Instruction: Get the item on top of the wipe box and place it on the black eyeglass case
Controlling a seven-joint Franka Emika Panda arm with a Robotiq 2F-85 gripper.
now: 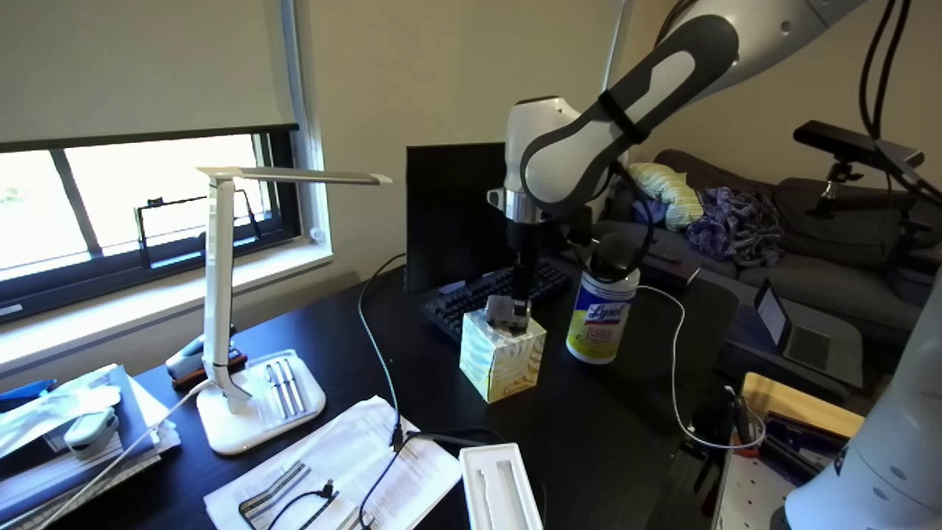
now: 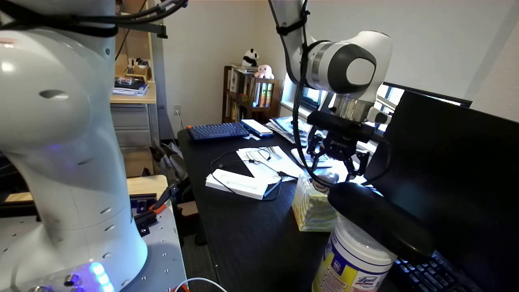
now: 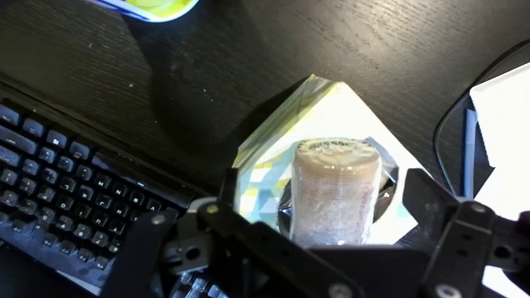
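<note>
Nearest the lens in the wrist view is the black gripper (image 3: 322, 186), its fingers (image 3: 420, 190) spread apart, one on each side of a tan cylindrical roll (image 3: 335, 194) in clear plastic wrap. A gap shows between each finger and the roll. Dark print, too blurred to read, marks the roll's end. It rests over the oval opening on top of the wipe box (image 1: 503, 361), a small carton patterned in pale yellow, green and white, which stands on the dark wood-grain desk (image 3: 198, 82).

Near the carton stands a white Lysol wipes canister (image 1: 602, 316) with a blue and yellow label. Across its lid, in an exterior view, lies the black eyeglass case (image 2: 381, 223), one rounded end reaching past the rim.

Behind the carton is a black monitor (image 1: 456, 221), with a black keyboard (image 3: 62, 186) at its foot. Printed papers (image 1: 346, 442) lie near a shallow white tray (image 1: 500, 489) with moulded slots, and dark cables cross the sheets. Beyond them a white desk lamp (image 1: 218, 294) stands upright.

At the desk's far end, in an exterior view, lies another keyboard (image 2: 217, 130); past it, a panda plush (image 2: 250, 58) and a pink plush (image 2: 264, 71) sit on a wooden bookcase (image 2: 277, 97).
</note>
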